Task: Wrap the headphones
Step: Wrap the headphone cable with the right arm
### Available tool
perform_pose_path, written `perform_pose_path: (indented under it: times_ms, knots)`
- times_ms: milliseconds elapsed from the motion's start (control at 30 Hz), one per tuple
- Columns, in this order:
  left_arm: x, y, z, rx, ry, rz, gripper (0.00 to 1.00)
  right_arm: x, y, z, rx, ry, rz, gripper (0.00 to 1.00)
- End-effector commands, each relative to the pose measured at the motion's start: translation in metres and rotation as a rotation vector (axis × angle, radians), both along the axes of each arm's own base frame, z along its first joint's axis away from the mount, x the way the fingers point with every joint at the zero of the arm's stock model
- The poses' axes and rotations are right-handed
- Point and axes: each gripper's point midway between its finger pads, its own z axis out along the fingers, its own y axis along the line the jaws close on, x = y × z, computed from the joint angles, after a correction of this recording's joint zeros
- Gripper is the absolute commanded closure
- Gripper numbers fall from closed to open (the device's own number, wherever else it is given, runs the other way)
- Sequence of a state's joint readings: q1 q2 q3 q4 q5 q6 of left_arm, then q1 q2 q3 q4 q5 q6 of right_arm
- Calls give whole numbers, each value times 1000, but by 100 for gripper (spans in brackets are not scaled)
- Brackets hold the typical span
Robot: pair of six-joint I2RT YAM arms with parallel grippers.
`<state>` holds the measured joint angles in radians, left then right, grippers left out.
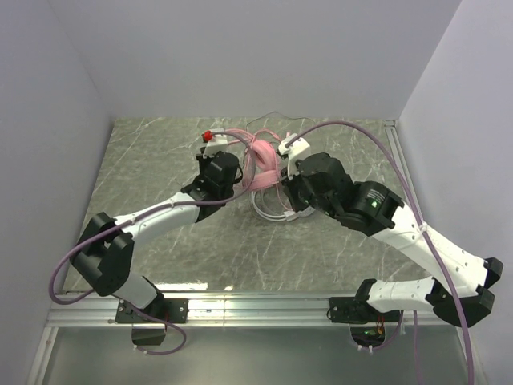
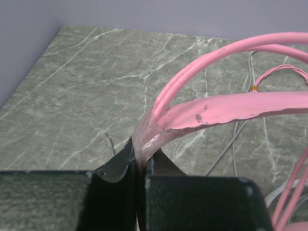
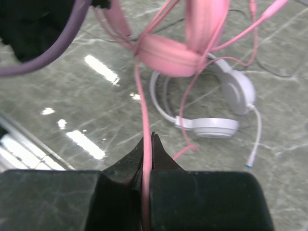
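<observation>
On the left, the left arm reaches diagonally across the grey marbled desk (image 1: pixel 152 160) toward its middle. The left gripper (image 1: pixel 215 148) is clamped on the pink headset (image 1: pixel 264 160). In the left wrist view the gripper (image 2: pixel 141 161) has its two dark fingers (image 2: pixel 115 168) pressed together on one end of the flat pink headband (image 2: pixel 231 108). The headband arcs away to the right above the desk (image 2: pixel 72 96), with two round pink bars (image 2: pixel 216 53) curving just over it.

In the middle, the pink headset hangs between the two grippers. Its ear cup (image 3: pixel 168 55) sits in front of the white headset (image 3: pixel 211 126) in the right wrist view. The white headset (image 1: pixel 276 210) lies on the desk just nearer the arm bases than the pink one. Its pale cable (image 3: pixel 258 127) runs down to a plug resting on the desk (image 3: pixel 72 120).

On the right, the right gripper (image 1: pixel 287 147) meets the pink headset from the other side. In its own view the gripper (image 3: pixel 147 149) is closed on the thin pink cable (image 3: pixel 141 106). The cable runs nearly straight from the fingertips up to the pink ear cup, and further loops of it trail over the white headset.
</observation>
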<state>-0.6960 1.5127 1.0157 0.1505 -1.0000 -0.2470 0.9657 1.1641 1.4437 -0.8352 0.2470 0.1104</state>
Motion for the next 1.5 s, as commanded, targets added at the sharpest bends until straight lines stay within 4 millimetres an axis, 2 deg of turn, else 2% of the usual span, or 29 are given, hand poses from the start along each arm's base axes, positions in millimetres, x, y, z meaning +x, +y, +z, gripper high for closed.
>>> perform_pose_path:
  times_ms: [0, 100, 133, 167, 267, 500, 633, 800, 933, 1067, 1167, 1267, 1467]
  knots:
    - [-11, 16, 34, 47, -82, 60, 100, 25, -18, 47, 10, -167, -103, 100]
    - [-23, -5, 29, 42, -68, -40, 100, 39, -26, 55, 4, -223, -165, 100]
    - [-28, -8, 34, 28, -83, -55, 100, 44, -32, 49, -33, -250, -186, 100]
    - [-36, -16, 28, 38, -74, -85, 100, 50, -34, 55, -26, -294, -197, 100]
    - [-51, -26, 26, 54, -60, -139, 100, 59, -45, 54, -29, -320, -228, 100]
    - [-82, -28, 33, 95, -46, -221, 100, 77, -57, 40, -78, -300, -299, 100]
    - [-102, -49, 36, 91, -32, -391, 100, 87, -65, 39, -99, -314, -355, 100]
    - [-118, -51, 44, 111, -22, -435, 100, 97, -68, 34, -121, -313, -397, 100]
    - [-130, -55, 38, 178, 44, -496, 100, 103, -68, 30, -128, -310, -407, 100]
    - [-145, -68, 32, 212, 103, -627, 100, 109, -66, 26, -119, -309, -393, 100]
    - [-155, -70, 34, 205, 118, -699, 100, 111, -64, 20, -105, -291, -367, 100]
    - [-163, -59, 53, 171, 88, -709, 100, 112, -61, 12, -98, -269, -354, 100]
    - [-188, -60, 94, 28, 28, -850, 100, 115, -53, 1, -42, -240, -322, 100]
